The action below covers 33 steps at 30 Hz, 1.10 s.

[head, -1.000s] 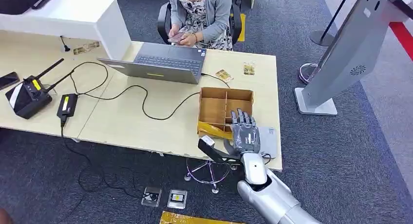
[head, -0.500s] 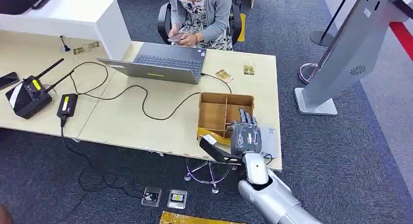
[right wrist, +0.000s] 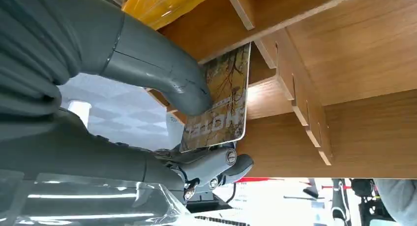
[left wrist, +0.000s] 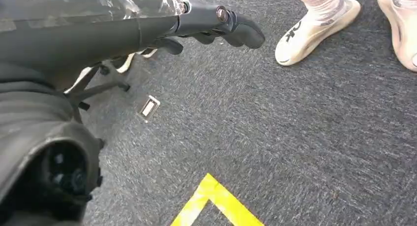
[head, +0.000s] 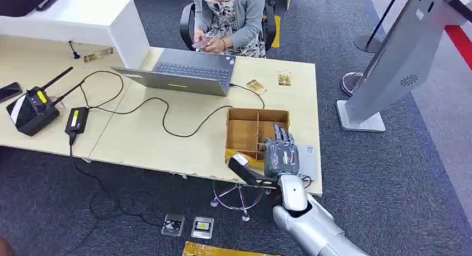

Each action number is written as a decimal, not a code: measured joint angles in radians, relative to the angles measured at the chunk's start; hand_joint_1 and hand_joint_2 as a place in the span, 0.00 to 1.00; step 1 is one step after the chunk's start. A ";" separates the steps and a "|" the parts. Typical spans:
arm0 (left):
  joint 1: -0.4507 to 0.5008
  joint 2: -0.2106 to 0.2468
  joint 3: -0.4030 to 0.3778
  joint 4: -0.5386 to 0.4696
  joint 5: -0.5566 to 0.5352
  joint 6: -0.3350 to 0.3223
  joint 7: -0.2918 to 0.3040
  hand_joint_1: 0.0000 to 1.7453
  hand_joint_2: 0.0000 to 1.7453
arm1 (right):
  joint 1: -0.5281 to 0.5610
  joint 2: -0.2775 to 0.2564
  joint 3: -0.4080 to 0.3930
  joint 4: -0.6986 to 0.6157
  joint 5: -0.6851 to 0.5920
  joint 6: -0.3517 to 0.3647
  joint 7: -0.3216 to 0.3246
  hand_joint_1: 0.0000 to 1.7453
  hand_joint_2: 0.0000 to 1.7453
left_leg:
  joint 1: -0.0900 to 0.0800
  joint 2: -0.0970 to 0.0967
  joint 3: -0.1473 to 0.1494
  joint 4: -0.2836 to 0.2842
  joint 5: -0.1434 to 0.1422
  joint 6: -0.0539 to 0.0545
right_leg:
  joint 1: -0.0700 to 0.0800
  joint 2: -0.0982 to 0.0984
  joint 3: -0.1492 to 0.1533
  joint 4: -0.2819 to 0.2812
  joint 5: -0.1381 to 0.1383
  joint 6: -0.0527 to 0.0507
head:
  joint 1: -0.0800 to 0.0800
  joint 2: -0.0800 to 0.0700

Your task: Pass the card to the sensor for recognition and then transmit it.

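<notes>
My right robot hand [head: 281, 156] is at the wooden box [head: 245, 128] in the lower right of the frame, pinching the card [right wrist: 221, 105] between thumb and fingers, so I can carry it to the sensor.

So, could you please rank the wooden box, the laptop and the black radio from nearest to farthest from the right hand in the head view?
1. Wooden box: at the right hand itself, on the table's near right corner; the fingers reach over it.
2. Laptop: farther back toward the seated person, mid-table.
3. Black radio: far across on the left table.
</notes>
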 joint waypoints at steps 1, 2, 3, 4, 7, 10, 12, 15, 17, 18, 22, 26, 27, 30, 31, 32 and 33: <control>0.001 0.000 0.000 0.000 0.000 0.000 0.000 0.00 0.00 | 0.000 -0.001 0.000 -0.002 0.000 0.000 0.002 1.00 1.00 | 0.000 0.000 0.000 0.000 0.000 0.000 | 0.000 0.000 0.000 0.000 0.000 0.000 | 0.000 0.000; 0.001 0.000 0.000 0.000 0.000 0.000 0.000 0.00 0.00 | 0.000 -0.002 0.000 -0.002 0.000 0.000 0.002 1.00 1.00 | 0.000 0.000 0.000 0.000 0.000 0.000 | 0.000 0.000 0.000 0.000 0.000 0.000 | 0.000 0.000; 0.001 0.000 0.000 0.000 0.000 0.000 0.000 0.00 0.00 | 0.000 -0.003 0.000 -0.002 0.000 0.000 0.002 1.00 1.00 | 0.000 0.000 0.000 0.000 0.000 0.000 | 0.000 0.000 0.000 0.000 0.000 0.000 | 0.000 0.000; 0.001 0.000 0.000 0.000 0.000 0.000 0.000 0.00 0.00 | 0.000 -0.003 0.000 -0.004 0.000 0.000 0.003 1.00 1.00 | 0.000 0.000 0.000 0.000 0.000 0.000 | 0.000 0.000 0.000 0.000 0.000 0.000 | 0.000 0.000; 0.001 0.001 0.000 0.000 -0.006 -0.003 0.000 0.00 0.00 | 0.000 -0.006 0.000 -0.015 0.013 -0.009 0.021 1.00 1.00 | 0.000 0.000 0.000 0.000 0.000 0.000 | 0.000 0.000 0.000 0.000 0.000 0.000 | 0.000 0.000; 0.000 0.004 0.000 -0.001 -0.023 -0.006 0.000 0.00 0.00 | -0.023 -0.018 -0.002 -0.051 0.082 -0.008 0.058 1.00 1.00 | 0.000 0.001 0.000 0.000 0.000 0.000 | 0.000 0.001 0.000 0.000 0.000 0.000 | 0.000 0.000; -0.004 0.006 -0.001 -0.002 -0.032 -0.009 0.000 0.00 0.00 | -0.057 -0.032 -0.002 -0.088 0.144 0.015 0.076 1.00 1.00 | 0.000 0.002 0.000 0.000 0.000 0.000 | 0.000 0.001 0.000 0.000 0.001 0.000 | 0.000 0.000; -0.011 0.010 -0.001 -0.003 -0.032 -0.009 0.000 0.00 0.00 | -0.105 -0.047 -0.003 -0.133 0.199 0.055 0.082 1.00 1.00 | 0.000 0.002 0.000 0.000 0.000 0.000 | 0.000 0.001 0.000 0.000 0.001 0.000 | 0.000 0.000; -0.016 0.010 -0.001 -0.005 -0.033 -0.009 0.000 0.00 0.00 | -0.134 -0.053 -0.003 -0.162 0.220 0.073 0.081 1.00 1.00 | 0.000 0.002 0.000 0.000 0.000 0.000 | 0.000 0.001 0.000 0.000 0.001 0.000 | 0.000 0.000; -0.018 0.010 -0.001 -0.005 -0.035 -0.009 0.000 0.00 0.00 | -0.151 -0.055 -0.003 -0.174 0.226 0.081 0.081 1.00 1.00 | 0.000 0.002 0.000 0.000 0.000 0.000 | 0.000 0.001 0.000 0.000 0.001 0.000 | 0.000 0.000; -0.024 0.010 -0.001 -0.005 -0.043 -0.009 0.000 0.00 0.00 | -0.187 -0.062 -0.004 -0.197 0.234 0.103 0.080 1.00 1.00 | 0.000 0.002 0.000 0.000 0.000 0.000 | 0.000 0.001 0.000 0.000 0.001 0.000 | 0.000 0.000; -0.033 0.009 -0.001 -0.008 -0.053 -0.009 0.005 0.00 0.00 | -0.265 -0.063 -0.003 -0.198 0.237 0.117 0.065 1.00 1.00 | 0.000 0.003 -0.001 0.000 0.000 0.000 | 0.000 0.003 -0.002 0.000 0.001 0.000 | 0.000 0.000; -0.037 0.009 -0.001 -0.008 -0.055 -0.010 0.007 0.00 0.00 | -0.284 -0.063 -0.003 -0.198 0.239 0.117 0.063 1.00 1.00 | 0.000 0.003 0.000 0.000 0.000 0.000 | 0.000 0.002 -0.001 0.000 0.001 0.000 | 0.000 0.000; -0.041 0.007 -0.001 -0.008 -0.061 -0.010 0.010 0.00 0.00 | -0.312 -0.059 -0.002 -0.193 0.226 0.110 0.045 1.00 1.00 | 0.000 0.002 -0.001 0.000 0.000 0.000 | 0.000 0.002 -0.001 0.000 0.001 0.000 | 0.000 0.000; -0.041 0.007 -0.001 -0.008 -0.063 -0.009 0.010 0.00 0.00 | -0.323 -0.054 -0.001 -0.187 0.218 0.106 0.039 1.00 1.00 | 0.000 0.003 -0.001 0.000 0.000 0.000 | 0.000 0.002 -0.001 0.000 0.001 0.000 | 0.000 0.000; -0.042 0.007 -0.001 -0.008 -0.064 -0.009 0.011 0.00 0.00 | -0.333 -0.048 0.000 -0.173 0.212 0.102 0.037 1.00 1.00 | 0.000 0.003 -0.001 0.000 0.000 0.000 | 0.000 0.003 -0.001 0.000 0.001 0.000 | 0.000 0.000; -0.043 0.007 -0.001 -0.008 -0.064 -0.009 0.011 0.00 0.00 | -0.341 -0.041 0.001 -0.161 0.209 0.097 0.033 1.00 1.00 | 0.000 0.003 -0.001 0.000 0.000 0.000 | 0.000 0.003 -0.001 0.000 0.001 0.000 | 0.000 0.000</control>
